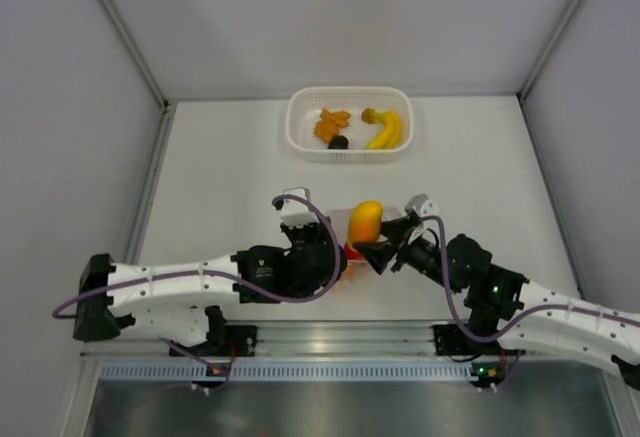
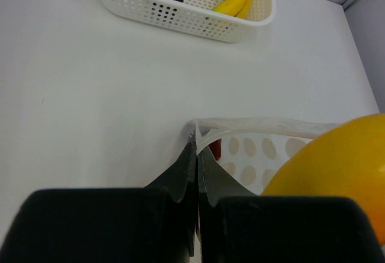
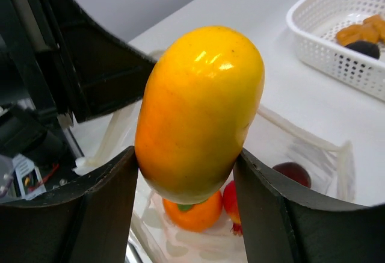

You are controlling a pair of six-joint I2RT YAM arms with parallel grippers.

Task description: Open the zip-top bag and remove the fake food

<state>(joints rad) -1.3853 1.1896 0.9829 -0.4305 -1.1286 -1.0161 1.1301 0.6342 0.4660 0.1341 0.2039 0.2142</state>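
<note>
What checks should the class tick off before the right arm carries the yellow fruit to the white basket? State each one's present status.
1. The right gripper shut on the yellow fruit: ok.
2. The left gripper pinching the zip-top bag rim: ok.
3. Fruit clear of the bag mouth: cannot tell.
4. The white basket has bare floor free: ok.
5. Bag emptied: not ok; orange piece and red piece inside.

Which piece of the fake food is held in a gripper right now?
The large yellow-orange fruit, clamped by the right gripper above the zip-top bag. The other pieces lie in the white basket or inside the bag.
</note>
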